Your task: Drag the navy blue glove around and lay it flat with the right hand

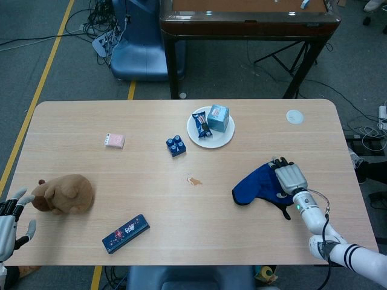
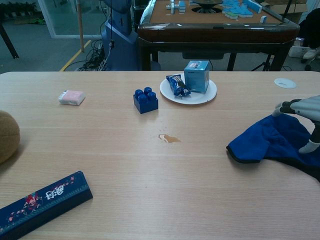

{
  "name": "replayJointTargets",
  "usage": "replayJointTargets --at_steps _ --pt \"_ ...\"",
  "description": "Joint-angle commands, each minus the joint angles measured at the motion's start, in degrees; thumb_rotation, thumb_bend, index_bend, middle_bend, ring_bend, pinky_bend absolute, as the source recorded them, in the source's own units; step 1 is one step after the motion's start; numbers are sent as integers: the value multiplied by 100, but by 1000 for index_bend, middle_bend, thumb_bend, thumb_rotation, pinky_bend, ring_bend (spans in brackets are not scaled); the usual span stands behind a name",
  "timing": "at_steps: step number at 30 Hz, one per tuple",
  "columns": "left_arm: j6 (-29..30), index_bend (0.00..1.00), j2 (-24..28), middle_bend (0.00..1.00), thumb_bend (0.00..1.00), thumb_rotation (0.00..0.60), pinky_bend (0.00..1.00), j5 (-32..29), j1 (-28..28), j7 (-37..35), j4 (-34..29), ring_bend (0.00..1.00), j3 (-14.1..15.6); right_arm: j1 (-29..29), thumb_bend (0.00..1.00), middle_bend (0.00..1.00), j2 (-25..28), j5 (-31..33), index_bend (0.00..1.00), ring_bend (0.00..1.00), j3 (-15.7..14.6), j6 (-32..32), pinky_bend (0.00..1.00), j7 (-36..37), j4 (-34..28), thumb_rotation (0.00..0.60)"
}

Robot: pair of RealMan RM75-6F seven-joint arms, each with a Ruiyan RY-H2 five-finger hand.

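The navy blue glove [image 1: 259, 186] lies crumpled on the right side of the table, also seen in the chest view [image 2: 267, 141]. My right hand [image 1: 288, 176] is palm-down over the glove's right part, fingers stretched out and thumb apart, holding nothing. In the chest view the right hand [image 2: 306, 111] enters from the right edge; whether it touches the cloth is unclear. My left hand [image 1: 9, 221] sits off the table's near left corner, fingers spread and empty.
A brown plush toy [image 1: 63, 194] and a dark patterned box [image 1: 126, 233] lie near left. A pink packet [image 1: 115, 141], a blue brick [image 1: 176, 145] and a white plate [image 1: 225, 138] with a snack and a small box sit further back. A white disc [image 1: 294, 116] is far right.
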Motion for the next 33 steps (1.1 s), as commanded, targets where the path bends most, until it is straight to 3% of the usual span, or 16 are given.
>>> replayJointTargets --at_steps 1,11,18,21,23,30,33 --pt "6 227 8 128 411 600 170 -1 3 0 -11 188 -5 70 0 59 -124 -2 0 42 -2 -37 197 87 164 600" --pt "2 227 13 128 411 600 170 0 6 15 -29 188 -6 159 23 77 -351 -142 2 45 -133 -144 199 238 509 600" --pt "-8 227 13 127 411 600 170 7 8 27 -22 188 4 80 341 296 -360 -476 314 289 -222 19 494 513 603 600" --pt "-12 227 7 128 411 600 170 8 9 29 -18 188 6 63 433 345 -371 -528 423 346 -272 25 563 508 679 600" --pt "-7 227 6 128 412 600 170 11 12 30 -16 188 7 52 470 361 -383 -539 460 363 -301 27 585 476 711 600" --pt "34 227 19 128 411 600 170 24 33 4 -26 188 4 -30 764 499 -350 -756 648 514 -264 263 789 739 602 600" --pt "50 227 28 128 411 600 170 23 46 -11 -29 188 3 -60 816 539 -224 -967 688 557 -204 460 834 984 385 600"
